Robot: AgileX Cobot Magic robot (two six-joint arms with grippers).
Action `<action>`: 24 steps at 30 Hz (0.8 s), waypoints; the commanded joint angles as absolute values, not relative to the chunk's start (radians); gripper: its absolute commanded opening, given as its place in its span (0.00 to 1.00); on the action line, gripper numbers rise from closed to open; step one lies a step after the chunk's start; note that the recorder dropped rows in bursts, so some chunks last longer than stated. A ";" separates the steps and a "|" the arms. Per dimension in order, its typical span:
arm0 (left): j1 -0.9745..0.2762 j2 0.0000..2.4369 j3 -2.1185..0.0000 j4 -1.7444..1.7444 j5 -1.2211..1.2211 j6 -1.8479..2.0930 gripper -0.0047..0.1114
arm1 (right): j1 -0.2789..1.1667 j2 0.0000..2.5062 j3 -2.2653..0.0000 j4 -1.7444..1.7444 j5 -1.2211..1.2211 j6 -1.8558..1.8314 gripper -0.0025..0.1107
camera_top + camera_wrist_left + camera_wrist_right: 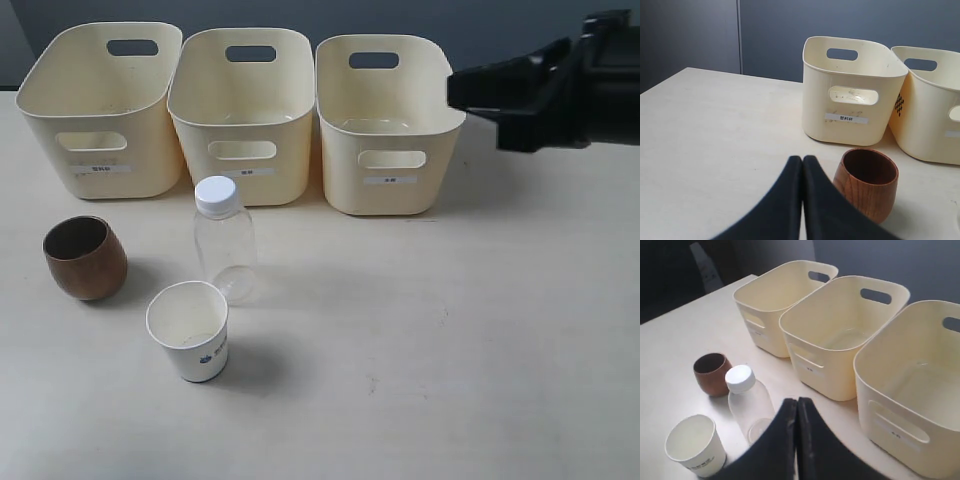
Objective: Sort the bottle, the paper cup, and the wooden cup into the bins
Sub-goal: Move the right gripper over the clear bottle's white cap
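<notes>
The clear bottle (224, 238) with its white cap stands upright on the table in front of the middle bin (242, 115). Left of it sits the dark brown wooden cup (85, 258), and the white paper cup (189, 330) stands nearest the front. Three cream bins line the back: left bin (100, 108), middle, and right bin (385, 125). My right gripper (797, 402) is shut and empty, raised at the right above the table, with the bottle (747, 399) beyond its tips. My left gripper (802, 160) is shut and empty, just beside the wooden cup (866, 182); it is outside the exterior view.
The right arm's black body (545, 90) hangs at the upper right, beside the right bin's far corner. Bare table spreads across the front right. Each bin carries a small white label (391, 180) on its front.
</notes>
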State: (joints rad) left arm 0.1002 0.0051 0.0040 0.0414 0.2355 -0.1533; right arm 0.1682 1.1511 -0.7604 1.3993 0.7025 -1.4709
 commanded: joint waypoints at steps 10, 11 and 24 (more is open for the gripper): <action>0.097 0.000 0.000 0.044 0.231 -0.155 0.04 | 0.561 1.389 -0.911 1.412 0.318 -1.649 0.02; 0.097 0.000 0.000 0.044 0.231 -0.155 0.04 | 0.573 1.412 -0.932 1.412 0.318 -1.649 0.02; 0.097 0.000 0.000 0.044 0.231 -0.155 0.04 | 0.642 1.650 -1.106 1.360 0.303 -1.647 0.06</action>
